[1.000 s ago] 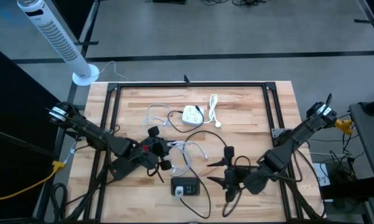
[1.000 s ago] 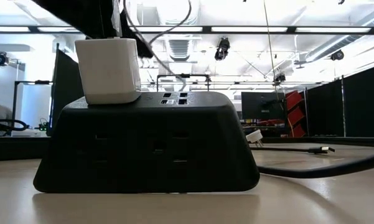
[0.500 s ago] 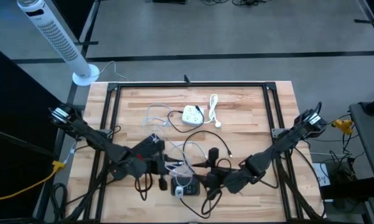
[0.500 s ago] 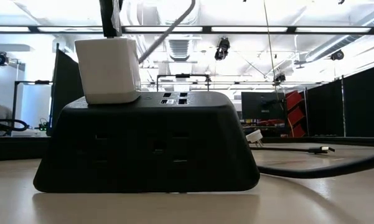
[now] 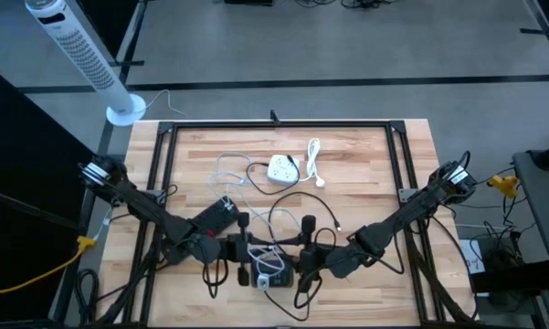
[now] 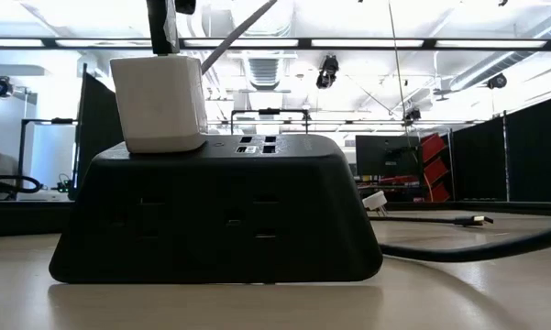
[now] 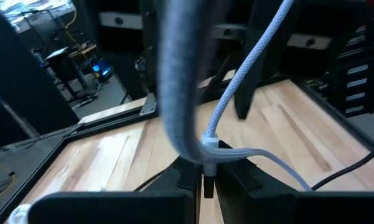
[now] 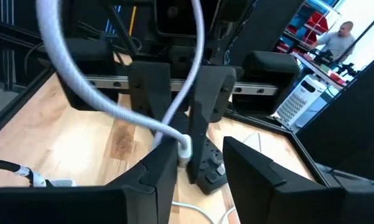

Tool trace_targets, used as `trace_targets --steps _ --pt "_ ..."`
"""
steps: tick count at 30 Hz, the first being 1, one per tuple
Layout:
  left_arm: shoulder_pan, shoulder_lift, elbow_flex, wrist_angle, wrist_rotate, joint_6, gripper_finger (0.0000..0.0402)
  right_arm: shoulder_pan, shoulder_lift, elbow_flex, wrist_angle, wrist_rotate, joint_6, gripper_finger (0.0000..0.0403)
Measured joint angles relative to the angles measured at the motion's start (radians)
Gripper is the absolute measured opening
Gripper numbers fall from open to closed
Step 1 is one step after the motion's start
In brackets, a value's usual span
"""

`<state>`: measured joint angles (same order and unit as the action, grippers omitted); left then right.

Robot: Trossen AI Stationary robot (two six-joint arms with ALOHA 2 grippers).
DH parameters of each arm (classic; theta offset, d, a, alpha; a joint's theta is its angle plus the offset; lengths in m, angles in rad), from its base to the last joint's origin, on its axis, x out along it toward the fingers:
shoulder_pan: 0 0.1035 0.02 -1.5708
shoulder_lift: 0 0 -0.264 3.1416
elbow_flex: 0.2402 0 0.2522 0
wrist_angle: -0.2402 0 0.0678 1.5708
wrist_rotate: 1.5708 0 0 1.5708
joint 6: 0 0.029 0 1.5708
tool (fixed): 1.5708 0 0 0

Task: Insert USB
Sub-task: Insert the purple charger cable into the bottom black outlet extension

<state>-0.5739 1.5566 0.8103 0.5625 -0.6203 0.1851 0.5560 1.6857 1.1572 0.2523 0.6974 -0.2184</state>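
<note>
Both grippers meet over the black power strip near the bench's front edge, a pale USB cable between them.

The USB cable (image 7: pixel 206 152) is pinched at its plug end by the left gripper (image 5: pixel 244 245), whose fingers (image 7: pixel 174 180) are pressed together on it, well above the black power strip (image 5: pixel 272 277) — the strip carries a white charger block (image 6: pixel 159 103) on one end of its top and USB ports (image 6: pixel 257 145) beside it. The right gripper (image 5: pixel 303 249) faces the left one from the other side; its fingers (image 8: pixel 158 168) stand apart around the same cable's white collar, and I cannot tell whether they press it. Loops of the pale cable and a black cord (image 5: pixel 292 203) crowd the space around the strip. Farther toward the bench's back edge lie a white power adapter (image 5: pixel 281 168) and a coiled white cable (image 5: pixel 313 155) — side by side. A white tower fan (image 5: pixel 80 57) stands off the bench's back left corner.
</note>
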Motion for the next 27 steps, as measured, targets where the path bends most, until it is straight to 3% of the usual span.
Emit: trace_targets --steps 14,20,27 --pt "0.003 0.05 0.054 0.028 0.009 0.042 0.0018 0.0 0.001 0.0 0.015 -0.051 0.01 0.0078" --pt "0.003 0.05 0.053 0.027 0.009 0.042 0.0018 0.0 0.001 0.0 0.009 -0.051 0.002 0.0011" --pt "0.003 0.049 0.053 0.021 0.008 0.024 0.004 0.0 -0.001 0.0 0.013 -0.05 -0.017 0.0006"
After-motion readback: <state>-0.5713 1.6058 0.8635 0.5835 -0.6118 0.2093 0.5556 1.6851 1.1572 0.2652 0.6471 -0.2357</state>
